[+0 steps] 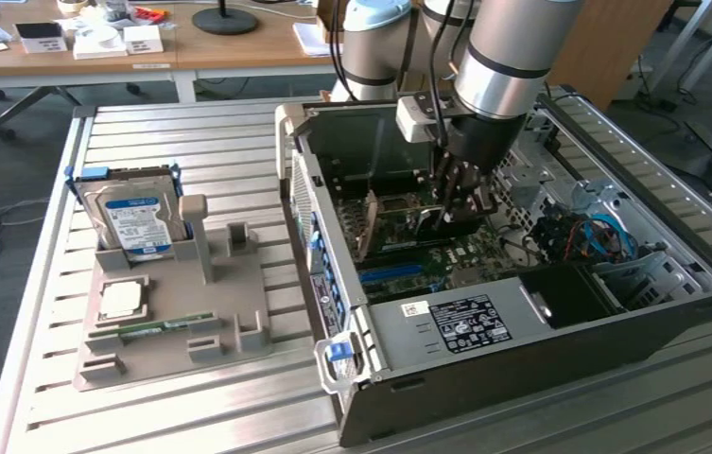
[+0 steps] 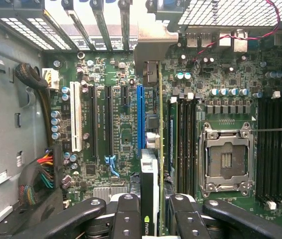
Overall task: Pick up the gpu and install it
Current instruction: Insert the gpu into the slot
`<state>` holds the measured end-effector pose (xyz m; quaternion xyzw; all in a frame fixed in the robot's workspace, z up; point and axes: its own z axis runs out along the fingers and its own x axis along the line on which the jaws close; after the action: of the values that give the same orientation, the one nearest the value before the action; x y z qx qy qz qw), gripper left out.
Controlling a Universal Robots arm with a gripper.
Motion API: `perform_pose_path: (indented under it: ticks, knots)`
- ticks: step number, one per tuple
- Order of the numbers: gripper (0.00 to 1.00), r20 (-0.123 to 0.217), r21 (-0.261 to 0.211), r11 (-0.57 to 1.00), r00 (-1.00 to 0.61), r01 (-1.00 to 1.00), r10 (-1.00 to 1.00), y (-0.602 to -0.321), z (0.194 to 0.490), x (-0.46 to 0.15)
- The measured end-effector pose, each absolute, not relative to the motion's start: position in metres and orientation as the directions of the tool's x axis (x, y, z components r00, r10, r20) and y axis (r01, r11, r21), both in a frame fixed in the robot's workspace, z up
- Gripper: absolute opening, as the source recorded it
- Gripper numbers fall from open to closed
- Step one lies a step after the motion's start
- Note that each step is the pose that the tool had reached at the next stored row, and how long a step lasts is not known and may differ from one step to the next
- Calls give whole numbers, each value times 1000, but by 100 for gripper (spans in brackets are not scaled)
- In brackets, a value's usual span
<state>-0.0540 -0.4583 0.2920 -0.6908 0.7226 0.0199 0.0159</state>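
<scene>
- On the exterior view's left, the gray fixture (image 1: pixel 166 312) holds the hard drive (image 1: pixel 135 222) and the memory stick (image 1: pixel 160 326). Both sit well apart from the work, so I judge them out of harm's way.
- Next rightward stands the open computer case (image 1: pixel 558 369). The gpu (image 1: pixel 396 219) hangs on edge inside it, over the motherboard (image 2: pixel 101 164), with its silver bracket (image 2: pixel 153 45) toward the rear wall. If the bracket meets that wall off line, it could catch and tip the card.
- In the wrist view the card's edge seems to run just beside the blue slot (image 2: pixel 140 119), not plainly over it. I cannot tell whether that is only the angle of view. Pressing down while offset could jam the contacts or scrape the board.
- The memory slots (image 2: pixel 183 144) lie near the card on the side away from the blue slot, so a sideways slip could strike their latches.
- The hold is a pinch on a thin board, so the card could pivot in it under insertion force.
- Toward the exterior view's right, the blue cables (image 1: pixel 608 236) lie apart from the arm.
- The gripper (image 1: pixel 463 199) is closed on the gpu, with its fingers (image 2: pixel 126 214) clamped one on each face. They seem to hold the end away from the bracket, and the card reaches out past them toward the rear wall.
</scene>
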Motion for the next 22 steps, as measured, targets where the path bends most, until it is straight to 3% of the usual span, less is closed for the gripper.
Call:
perform_pose_path:
  ticks: [22]
  knots:
    - [27, -50, 7, 45, -45, -999, -998, -465, 283, -54]
